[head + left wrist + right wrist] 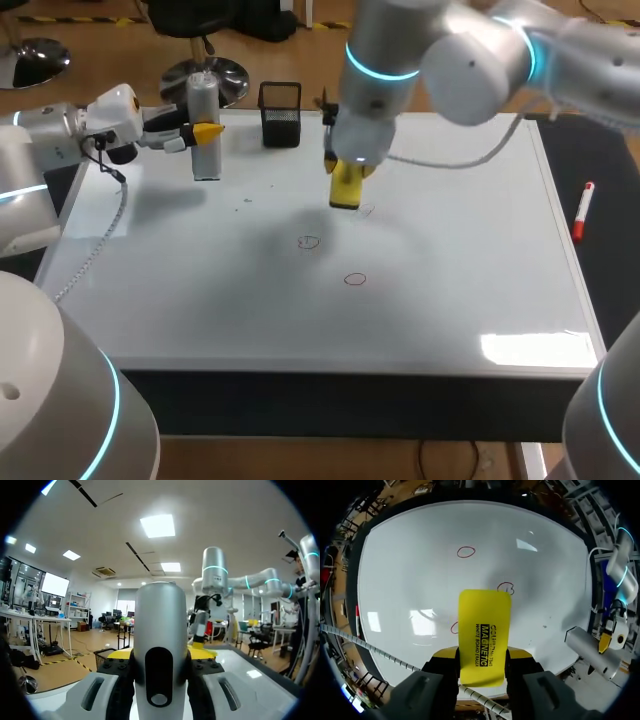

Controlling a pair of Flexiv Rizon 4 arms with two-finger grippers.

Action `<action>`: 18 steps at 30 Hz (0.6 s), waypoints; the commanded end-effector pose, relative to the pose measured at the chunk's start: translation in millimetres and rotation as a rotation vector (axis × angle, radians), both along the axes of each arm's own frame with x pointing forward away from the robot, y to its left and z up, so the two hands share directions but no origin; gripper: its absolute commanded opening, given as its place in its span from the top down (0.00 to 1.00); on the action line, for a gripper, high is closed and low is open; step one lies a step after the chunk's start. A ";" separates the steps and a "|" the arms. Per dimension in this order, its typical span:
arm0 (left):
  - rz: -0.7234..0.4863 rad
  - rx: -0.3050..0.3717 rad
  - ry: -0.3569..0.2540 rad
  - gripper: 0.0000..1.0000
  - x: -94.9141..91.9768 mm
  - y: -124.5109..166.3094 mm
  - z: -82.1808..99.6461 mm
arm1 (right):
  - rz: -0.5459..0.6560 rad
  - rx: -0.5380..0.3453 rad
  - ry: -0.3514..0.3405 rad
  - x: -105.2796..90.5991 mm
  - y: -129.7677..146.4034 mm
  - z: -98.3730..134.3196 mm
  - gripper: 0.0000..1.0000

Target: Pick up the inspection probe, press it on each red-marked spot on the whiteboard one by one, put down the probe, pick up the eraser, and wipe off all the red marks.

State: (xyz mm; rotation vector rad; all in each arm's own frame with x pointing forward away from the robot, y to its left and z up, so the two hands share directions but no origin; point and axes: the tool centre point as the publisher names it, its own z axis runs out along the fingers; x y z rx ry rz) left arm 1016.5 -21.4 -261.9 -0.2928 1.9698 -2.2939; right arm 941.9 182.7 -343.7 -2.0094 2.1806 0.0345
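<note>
R fingers (445, 654) clamp eraser (484, 632); L fingers (203, 653) clamp probe (160, 630).

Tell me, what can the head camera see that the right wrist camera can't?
Only the head view shows the black mesh cup. Only the right wrist view shows the eraser's printed face, with the right gripper shut on its two sides. Both show the whiteboard, the red marks, and the left gripper holding the probe.

Yellow eraser (484, 635) (black print on it), silver-grey probe (160, 645), red ring marks (355, 279) on the white whiteboard (450, 250).
</note>
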 end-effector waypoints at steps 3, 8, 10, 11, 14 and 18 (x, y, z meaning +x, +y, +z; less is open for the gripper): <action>0.001 0.000 0.000 1.00 -0.1 0.1 0.7 | 0.010 0.025 0.011 -2.7 31.7 -10.2 1.00; 0.001 0.000 0.000 1.00 -0.1 0.1 0.7 | 0.031 0.047 0.024 -10.2 53.3 -14.1 1.00; 0.001 0.000 0.000 1.00 -0.1 0.1 0.7 | 0.044 0.051 0.042 -13.5 61.2 -20.3 1.00; 0.001 0.000 0.000 1.00 -0.1 0.1 0.7 | 0.048 0.052 0.050 -15.1 64.5 -22.9 1.00; 0.001 0.000 0.000 1.00 -0.1 0.1 0.7 | 0.063 0.058 0.068 -20.5 73.8 -28.5 1.00; 0.001 0.000 0.000 1.00 -0.1 0.1 0.7 | 0.084 0.072 0.104 -30.0 84.4 -36.8 1.00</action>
